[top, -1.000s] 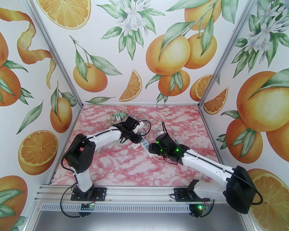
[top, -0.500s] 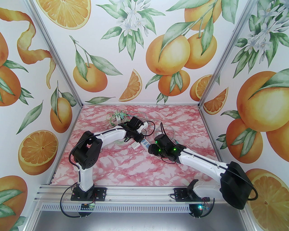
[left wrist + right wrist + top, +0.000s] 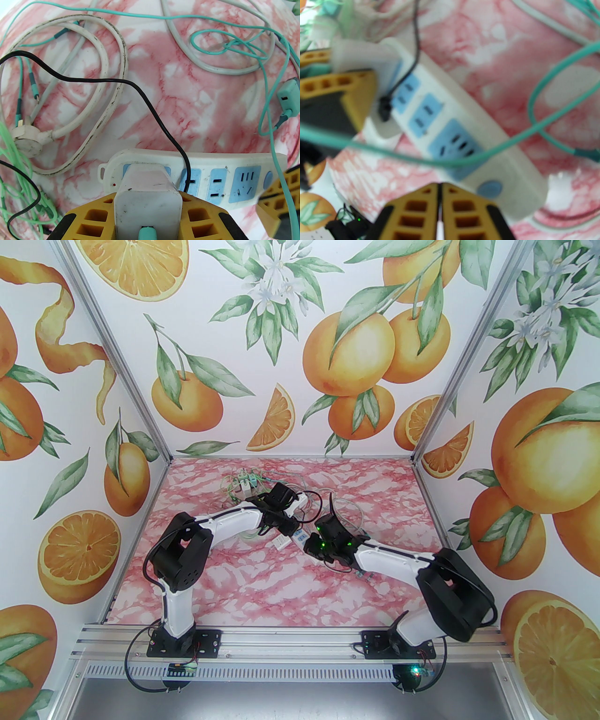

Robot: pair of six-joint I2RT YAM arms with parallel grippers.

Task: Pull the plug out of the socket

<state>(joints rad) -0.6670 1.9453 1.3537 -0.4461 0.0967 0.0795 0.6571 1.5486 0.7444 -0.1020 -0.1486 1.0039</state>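
Gripping is done, pulling is not: the left gripper has its yellow fingers pinched on both sides of the white plug, and that plug is still seated in the end socket of the power strip, so the task looks roughly midway. The strip lies flat on the pink marble table near the middle, between the two arms. The right gripper has its fingers pressed together with nothing between them and sits right at the switch end of the strip; that wrist view is blurred, so I cannot tell if it touches the casing. What is left, as I judge it: hold the strip down and draw the plug straight out. A teal cable runs out of the plug's back. The only holders here are the strip's sockets: the end one holds the plug, the two-pin socket and three-pin socket look empty, and a black cord crosses the one beside the plug, plugged in or not I cannot tell
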